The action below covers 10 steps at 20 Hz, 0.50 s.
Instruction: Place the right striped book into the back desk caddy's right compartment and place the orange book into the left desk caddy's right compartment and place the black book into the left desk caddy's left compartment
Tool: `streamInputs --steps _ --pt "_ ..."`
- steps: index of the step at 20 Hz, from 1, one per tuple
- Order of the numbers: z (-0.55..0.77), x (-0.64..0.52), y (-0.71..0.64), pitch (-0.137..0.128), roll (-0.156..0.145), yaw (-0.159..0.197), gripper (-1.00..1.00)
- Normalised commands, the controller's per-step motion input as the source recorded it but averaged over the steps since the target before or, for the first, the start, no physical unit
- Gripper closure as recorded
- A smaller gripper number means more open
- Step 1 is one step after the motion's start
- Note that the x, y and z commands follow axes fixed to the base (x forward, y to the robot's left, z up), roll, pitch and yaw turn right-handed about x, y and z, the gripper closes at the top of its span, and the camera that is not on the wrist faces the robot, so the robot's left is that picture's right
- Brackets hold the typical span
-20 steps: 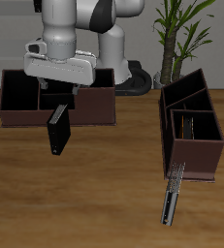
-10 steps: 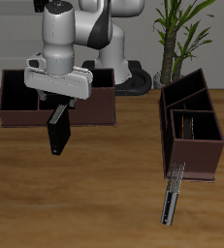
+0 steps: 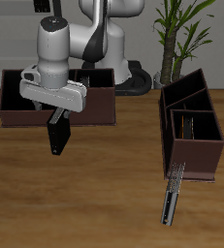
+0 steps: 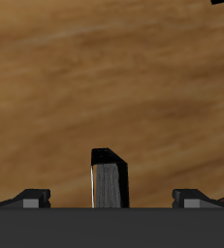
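The right striped book stands upright on the table just in front of the back desk caddy. It looks almost black in the exterior view. In the wrist view the book shows a grey striped face under a black top edge. My gripper hangs directly over its top, open, with one finger on each side and a wide gap between each finger and the book. The left desk caddy stands end-on at the other side of the table. The orange book and the black book are out of view.
A slimmer striped book stands on the table in front of the left desk caddy, near the table's front edge. A grey-lined object sits in that caddy's nearest compartment. A potted plant stands behind it.
The gripper has come down from above the back desk caddy to the top of the standing book, shifting a little sideways. The book has stayed in place.
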Motion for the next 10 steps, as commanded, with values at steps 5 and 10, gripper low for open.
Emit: streamInputs --steps 5,10 --pt "-0.22 -0.03 -0.03 -0.023 -0.003 -0.008 -1.00" --pt "-0.28 -0.01 0.03 -0.020 0.013 -0.013 -1.00"
